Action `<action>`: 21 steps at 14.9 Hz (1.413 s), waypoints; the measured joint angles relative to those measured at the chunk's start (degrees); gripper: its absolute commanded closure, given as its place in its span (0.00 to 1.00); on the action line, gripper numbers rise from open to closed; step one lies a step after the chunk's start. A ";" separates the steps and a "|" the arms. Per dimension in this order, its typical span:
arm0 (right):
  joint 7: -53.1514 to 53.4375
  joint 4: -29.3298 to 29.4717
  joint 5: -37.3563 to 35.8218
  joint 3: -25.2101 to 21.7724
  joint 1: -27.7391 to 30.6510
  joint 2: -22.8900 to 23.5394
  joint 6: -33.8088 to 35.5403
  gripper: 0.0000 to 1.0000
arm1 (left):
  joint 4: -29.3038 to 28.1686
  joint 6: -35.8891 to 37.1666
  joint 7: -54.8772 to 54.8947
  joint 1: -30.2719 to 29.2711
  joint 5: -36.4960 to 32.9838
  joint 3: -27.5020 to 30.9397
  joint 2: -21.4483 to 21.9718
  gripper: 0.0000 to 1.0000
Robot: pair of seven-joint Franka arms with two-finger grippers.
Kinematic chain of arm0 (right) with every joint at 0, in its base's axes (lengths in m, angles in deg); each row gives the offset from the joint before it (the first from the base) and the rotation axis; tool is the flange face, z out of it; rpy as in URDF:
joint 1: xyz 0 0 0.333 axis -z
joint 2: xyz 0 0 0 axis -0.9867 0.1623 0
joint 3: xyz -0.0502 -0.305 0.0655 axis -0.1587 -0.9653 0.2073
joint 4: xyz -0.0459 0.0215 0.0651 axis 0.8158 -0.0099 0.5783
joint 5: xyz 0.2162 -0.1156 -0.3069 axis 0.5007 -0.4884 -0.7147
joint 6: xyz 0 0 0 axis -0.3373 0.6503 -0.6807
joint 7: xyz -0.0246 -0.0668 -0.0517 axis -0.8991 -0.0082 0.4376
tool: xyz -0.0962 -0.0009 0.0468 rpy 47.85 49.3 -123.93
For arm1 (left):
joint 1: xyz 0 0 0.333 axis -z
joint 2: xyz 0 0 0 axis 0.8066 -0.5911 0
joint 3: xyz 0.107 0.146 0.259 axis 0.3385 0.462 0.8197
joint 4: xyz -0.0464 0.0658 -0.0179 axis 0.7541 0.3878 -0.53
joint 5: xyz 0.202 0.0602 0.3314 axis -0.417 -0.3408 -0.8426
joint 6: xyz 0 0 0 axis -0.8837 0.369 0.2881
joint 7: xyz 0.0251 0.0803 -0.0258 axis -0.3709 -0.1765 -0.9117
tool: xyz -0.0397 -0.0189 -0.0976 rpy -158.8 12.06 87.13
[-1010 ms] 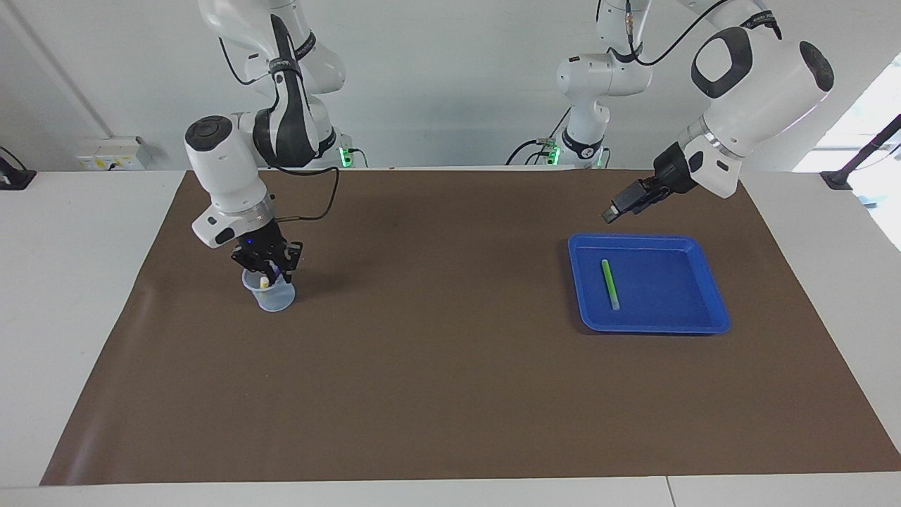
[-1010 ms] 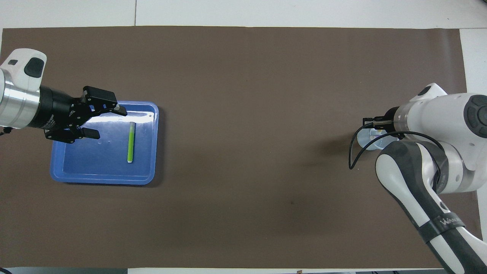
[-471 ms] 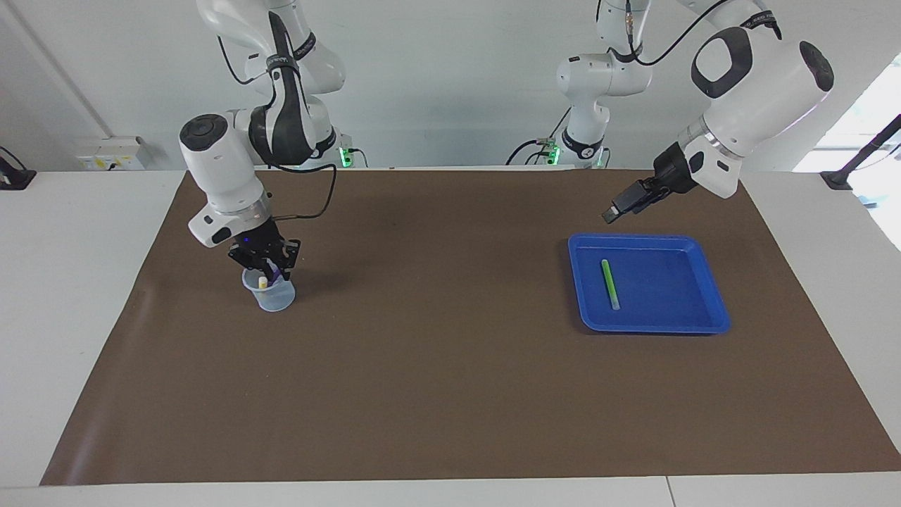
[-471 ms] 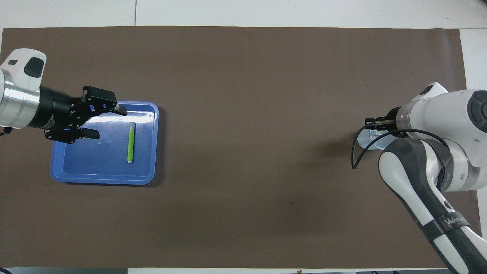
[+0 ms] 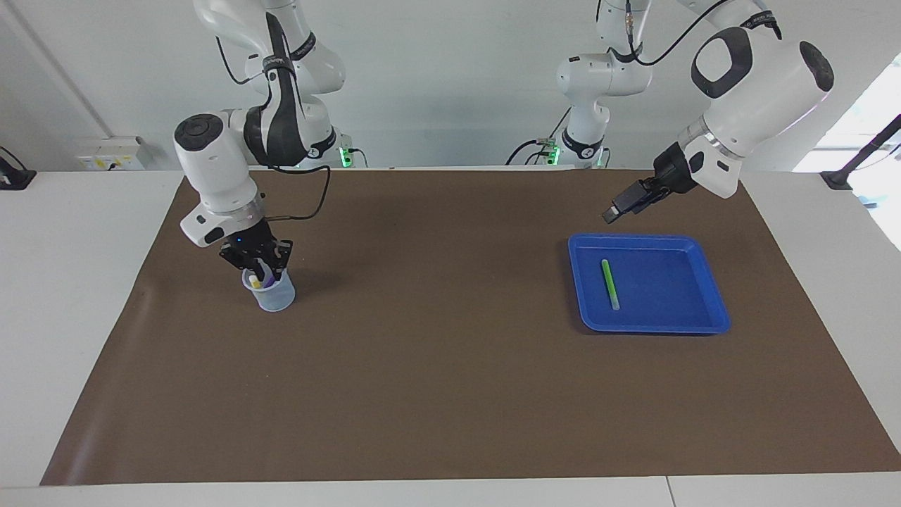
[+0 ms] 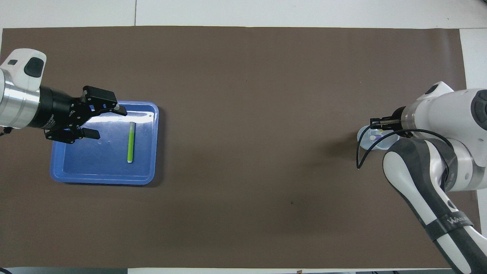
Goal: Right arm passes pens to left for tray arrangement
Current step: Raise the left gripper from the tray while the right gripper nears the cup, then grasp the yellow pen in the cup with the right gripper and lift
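Standing under right tool [image 5: 262, 269]: pens [image 5: 255, 281]

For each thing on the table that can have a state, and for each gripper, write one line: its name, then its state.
Green pen: lying flat in the tray.
Tray: flat on the mat, holding one pen.
Cup: upright, yellow pen and purple pen standing in it.
Left gripper: open, empty, over the tray.
Right gripper: at the cup's mouth.
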 measured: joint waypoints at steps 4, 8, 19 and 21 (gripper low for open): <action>-0.34 2.22 -0.10 -0.86 0.01 -0.36 4.46 0.61 | 0.00 0.00 -0.02 0.00 0.00 0.00 0.00 0.00; -1.29 3.55 -0.18 -2.04 0.03 -1.17 7.87 0.50 | 0.00 0.00 -0.05 0.00 0.00 0.00 0.00 0.00; -3.10 1.34 -0.24 -2.99 -0.17 -2.52 9.32 0.43 | -0.10 -0.01 -0.08 0.00 0.00 0.00 0.00 0.00; -4.08 -0.15 -0.24 -2.95 -0.17 -3.25 9.35 0.43 | -0.11 -0.01 -0.08 0.00 0.00 0.00 0.00 0.00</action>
